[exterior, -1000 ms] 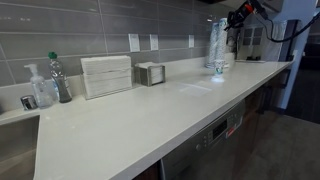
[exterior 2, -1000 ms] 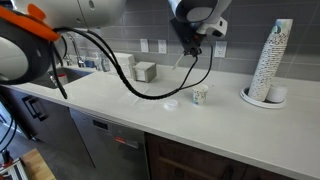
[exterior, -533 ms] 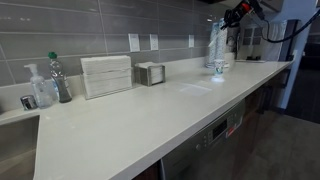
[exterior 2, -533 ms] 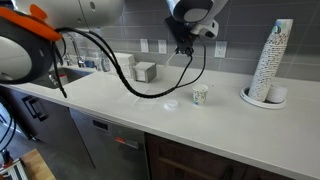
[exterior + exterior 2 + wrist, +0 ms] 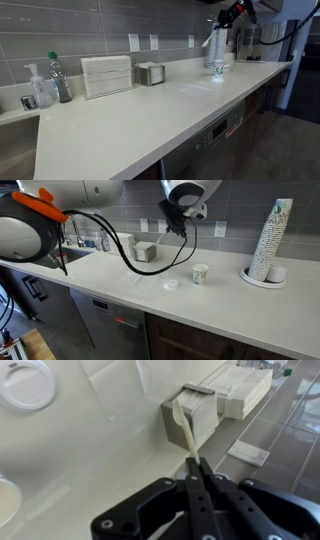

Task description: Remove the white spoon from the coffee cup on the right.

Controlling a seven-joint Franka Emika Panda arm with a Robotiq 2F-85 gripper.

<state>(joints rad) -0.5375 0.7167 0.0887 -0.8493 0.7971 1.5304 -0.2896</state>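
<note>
Pale desk (image 5: pixel 110 275) below a grey tiled wall. Jaws pressed together, pinching the white spoon (image 5: pixel 183 425) by its handle, bowl outward, high above the desk, well clear of the coffee cup (image 5: pixel 200 274) standing mid-desk.

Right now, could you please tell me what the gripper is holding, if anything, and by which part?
The gripper is shut on the white spoon, pinching the end of its handle. The bowl end points away from it.

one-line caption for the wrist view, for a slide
The hand, shut on the white spoon, above the countertop and napkin holder
</note>
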